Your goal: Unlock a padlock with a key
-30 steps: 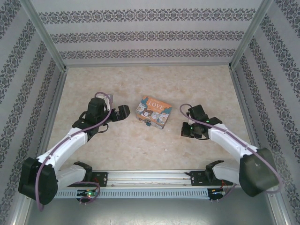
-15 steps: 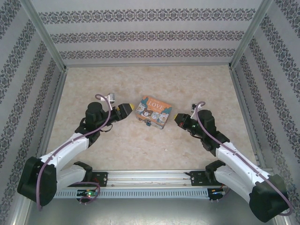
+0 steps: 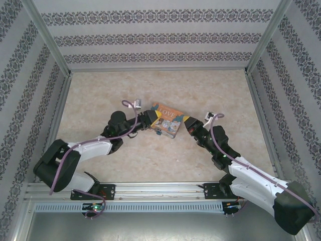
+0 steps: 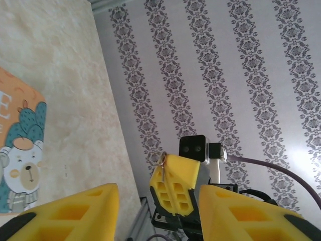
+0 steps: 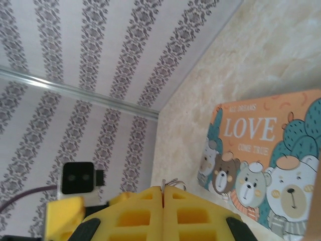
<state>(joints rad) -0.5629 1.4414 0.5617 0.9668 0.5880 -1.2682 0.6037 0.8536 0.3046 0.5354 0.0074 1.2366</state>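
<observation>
The LOVE box [image 3: 169, 116] sits mid-worktop [image 3: 110, 90], with the tiny teal padlock [image 3: 158, 132] at its near edge. The left gripper [image 3: 146, 118], jaws apart, is at the box's left end. The right gripper [image 3: 186, 122], opposite, pinches a silvery loop [image 5: 173, 182], probably the key's ring. I'd call this the approach; next, pass the key to the left gripper in the air.

An orange LOVE box [image 3: 168, 119] sits on the marbled table [image 3: 100, 90].
</observation>
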